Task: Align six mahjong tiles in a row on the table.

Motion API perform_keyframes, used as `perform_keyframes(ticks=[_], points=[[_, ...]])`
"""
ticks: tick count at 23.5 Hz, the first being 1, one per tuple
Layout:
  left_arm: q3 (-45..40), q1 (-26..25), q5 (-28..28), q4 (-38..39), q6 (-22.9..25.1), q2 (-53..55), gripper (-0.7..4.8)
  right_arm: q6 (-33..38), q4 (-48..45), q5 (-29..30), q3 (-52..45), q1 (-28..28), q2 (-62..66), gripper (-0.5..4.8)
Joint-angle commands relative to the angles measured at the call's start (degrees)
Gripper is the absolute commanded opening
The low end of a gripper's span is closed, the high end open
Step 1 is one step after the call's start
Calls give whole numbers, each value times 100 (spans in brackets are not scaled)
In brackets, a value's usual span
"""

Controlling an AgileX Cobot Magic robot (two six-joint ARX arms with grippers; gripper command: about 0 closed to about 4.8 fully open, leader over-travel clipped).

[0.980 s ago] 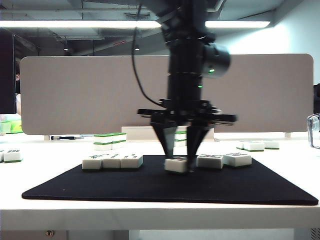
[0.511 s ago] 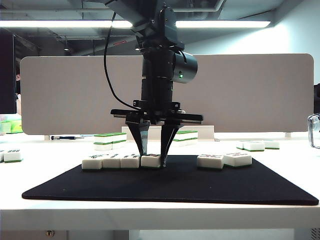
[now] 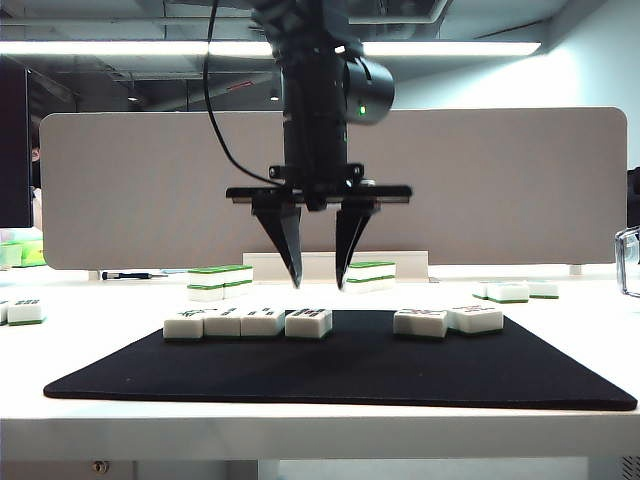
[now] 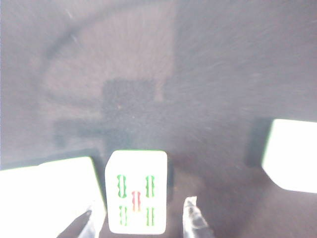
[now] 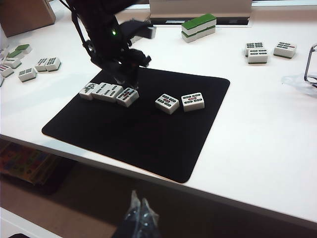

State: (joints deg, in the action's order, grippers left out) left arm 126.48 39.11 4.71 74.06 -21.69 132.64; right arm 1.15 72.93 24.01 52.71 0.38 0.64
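Several white mahjong tiles form a row on the black mat (image 3: 340,370), face up. The row's end tile (image 3: 308,322) (image 4: 136,191) carries green and red bar marks and touches its neighbour (image 3: 262,321). My left gripper (image 3: 318,285) (image 4: 139,210) hangs open just above that end tile, its fingertips (image 4: 190,204) clear of the tile's sides, holding nothing. Two more tiles (image 3: 420,322) (image 3: 475,318) lie side by side farther right on the mat, apart from the row. My right gripper (image 5: 138,201) is shut and empty, above and in front of the table's front edge.
Green-topped tiles (image 3: 220,280) (image 3: 370,272) are stacked behind the mat. Loose tiles lie on the white table at right (image 3: 515,291) and far left (image 3: 25,310). A grey divider panel (image 3: 130,180) closes the back. A clear container (image 3: 628,262) shows at the right edge.
My left gripper carried a tile leftwards across the mat, set it against the end of the row, then opened and rose above it. The right arm stayed still.
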Motion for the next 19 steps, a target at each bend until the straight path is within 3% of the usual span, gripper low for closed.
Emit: perform_keyframes(ticks=[1, 5, 7, 11, 14, 19], points=[[9, 125, -289, -439, 1316, -68, 216, -13, -72, -11, 20, 7, -68, -1], [0, 450, -367, -1167, 3788, -46, 216, -13, -72, -11, 20, 7, -68, -1], [0, 584, -472, -1379, 4782, -44, 229, -13, -70, -9, 20, 7, -68, -1], [0, 673, -920, -1268, 5888, 33, 343, -13, -72, -9, 20, 7, -68, -1], [0, 671, -1145, -1187, 6561, 149, 344, -11, -70, -9, 20, 7, -68, -1], [0, 616, -1141, -1355, 6957, 310, 342, -11, -68, -9, 20, 7, -68, -1]])
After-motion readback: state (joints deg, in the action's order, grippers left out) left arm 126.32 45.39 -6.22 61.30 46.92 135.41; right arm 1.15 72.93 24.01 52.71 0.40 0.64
